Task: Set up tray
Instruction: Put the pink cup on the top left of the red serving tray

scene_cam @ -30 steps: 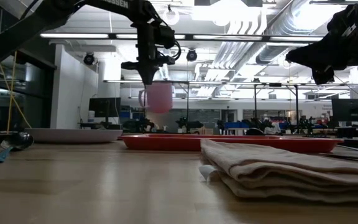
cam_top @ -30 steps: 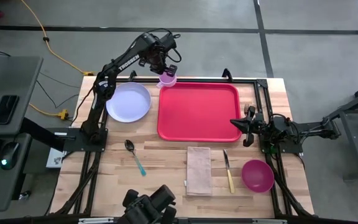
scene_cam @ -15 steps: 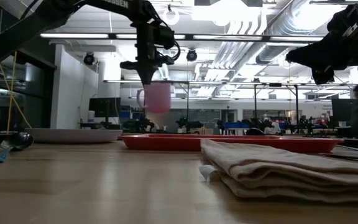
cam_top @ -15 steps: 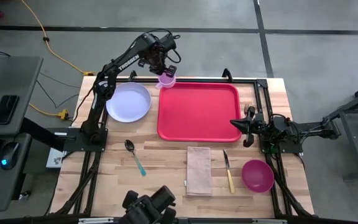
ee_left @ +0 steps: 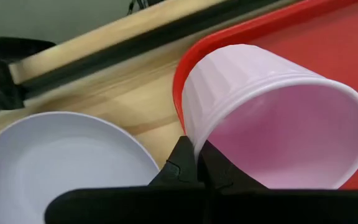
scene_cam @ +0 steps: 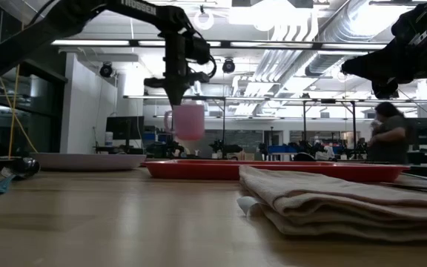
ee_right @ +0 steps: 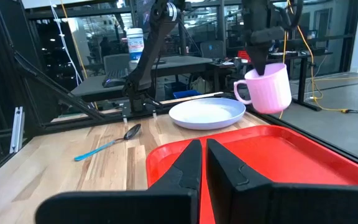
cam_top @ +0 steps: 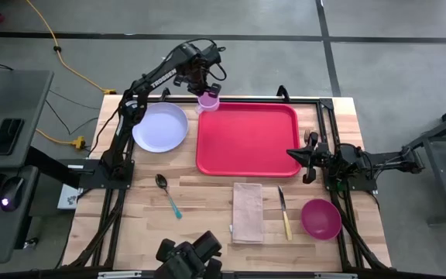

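Observation:
A pale pink cup point(cam_top: 208, 101) with a side handle hangs in my left gripper point(cam_top: 205, 91) above the far left corner of the red tray point(cam_top: 246, 139). The low view shows the cup point(scene_cam: 190, 121) upright and clear above the tray's rim point(scene_cam: 199, 168). The right wrist view sees the cup point(ee_right: 269, 88) from across the tray point(ee_right: 260, 155). My right gripper point(cam_top: 293, 153) is shut and empty, held above the tray's right edge near its near right corner. My left gripper pinches the cup's wall at the rim point(ee_left: 191, 134), on the side nearest the wrist camera, with one finger point(ee_left: 219, 168) inside the cup and the other outside. The fingers come from above, pointing down. The cup hangs upright below them, lifted clear of tray and table.
A lavender plate point(cam_top: 159, 126) lies left of the tray. Near the table's near edge lie a blue-handled spoon point(cam_top: 167, 194), a tan folded napkin point(cam_top: 248, 211), a knife point(cam_top: 284, 213) and a magenta bowl point(cam_top: 320, 218). A person point(scene_cam: 386, 133) stands far behind the table.
My left gripper has sunk a little with the cup over the tray's far left corner, still shut on it. A person has come into the room behind the table in the low view.

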`<state>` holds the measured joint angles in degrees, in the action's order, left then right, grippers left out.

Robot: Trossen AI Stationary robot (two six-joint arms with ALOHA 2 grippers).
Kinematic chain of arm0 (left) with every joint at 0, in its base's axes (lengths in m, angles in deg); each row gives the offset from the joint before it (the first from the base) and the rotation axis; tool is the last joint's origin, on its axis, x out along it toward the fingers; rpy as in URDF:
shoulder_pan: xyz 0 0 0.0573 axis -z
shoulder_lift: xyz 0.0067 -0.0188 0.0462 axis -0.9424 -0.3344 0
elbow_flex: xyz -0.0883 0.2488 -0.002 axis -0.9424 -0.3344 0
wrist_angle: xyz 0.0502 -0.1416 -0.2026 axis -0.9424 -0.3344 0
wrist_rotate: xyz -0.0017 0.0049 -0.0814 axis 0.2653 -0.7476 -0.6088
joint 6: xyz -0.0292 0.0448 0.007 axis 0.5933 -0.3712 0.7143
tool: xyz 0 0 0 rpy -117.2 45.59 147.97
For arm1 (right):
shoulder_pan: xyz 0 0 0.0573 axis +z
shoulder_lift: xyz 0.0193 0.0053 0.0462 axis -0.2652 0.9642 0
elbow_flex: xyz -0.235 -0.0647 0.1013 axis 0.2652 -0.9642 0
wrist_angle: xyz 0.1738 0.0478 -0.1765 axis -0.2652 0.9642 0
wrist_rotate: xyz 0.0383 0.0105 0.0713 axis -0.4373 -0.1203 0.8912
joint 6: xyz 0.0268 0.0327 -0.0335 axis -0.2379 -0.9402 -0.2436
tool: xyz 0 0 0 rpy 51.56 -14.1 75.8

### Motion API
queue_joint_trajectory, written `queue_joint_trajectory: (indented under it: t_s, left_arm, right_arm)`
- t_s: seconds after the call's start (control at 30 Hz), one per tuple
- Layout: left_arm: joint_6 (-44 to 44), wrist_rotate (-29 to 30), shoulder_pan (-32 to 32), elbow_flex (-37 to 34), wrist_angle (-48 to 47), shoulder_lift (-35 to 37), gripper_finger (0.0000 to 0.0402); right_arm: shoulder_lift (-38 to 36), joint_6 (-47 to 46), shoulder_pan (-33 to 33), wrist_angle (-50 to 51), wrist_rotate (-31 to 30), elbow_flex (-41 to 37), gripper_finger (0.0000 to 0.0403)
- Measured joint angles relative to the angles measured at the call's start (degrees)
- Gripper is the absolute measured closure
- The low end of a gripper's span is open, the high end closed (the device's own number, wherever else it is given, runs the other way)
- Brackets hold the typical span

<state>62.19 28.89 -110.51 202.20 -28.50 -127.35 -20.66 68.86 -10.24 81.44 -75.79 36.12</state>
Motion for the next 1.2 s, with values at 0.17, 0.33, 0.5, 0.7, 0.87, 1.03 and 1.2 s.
queue_joint_trajectory:
  t_s: [0.17,0.33,0.5,0.7,0.87,1.03,1.2]
  left_arm:
    - [-1.11,-2.89,-0.09,-0.07,0.62,-3.89,0.0389]
    - [-1.91,-3.38,-0.07,-0.09,0.61,-6.92,0.0389]
    - [-2.92,-3.82,-0.09,-0.09,1.53,-8.12,0.0389]
    - [-3.17,-4.00,-0.51,-0.07,4.19,-8.12,0.0389]
    - [-3.01,-4.02,-1.39,-0.07,3.78,-8.12,0.0389]
    - [-2.97,-4.13,-2.04,-0.07,2.66,-8.12,0.0389]
    - [-2.89,-4.21,-1.84,-0.07,3.26,-8.12,0.0389]
  right_arm:
    - [0.00,-0.12,-0.01,-0.02,-0.22,-0.02,0.0402]
    - [0.00,-0.47,0.01,-0.01,-0.22,0.00,0.0402]
    - [0.00,-1.43,0.01,0.00,-0.22,0.00,0.0402]
    - [0.00,-1.51,0.00,0.00,-0.22,0.00,0.0402]
    - [0.00,-1.53,-0.01,-0.02,-0.22,0.00,0.0402]
    - [0.00,-1.53,0.01,-0.02,-0.22,0.00,0.0402]
    - [0.00,-1.53,0.01,-0.02,-0.22,0.00,0.0402]
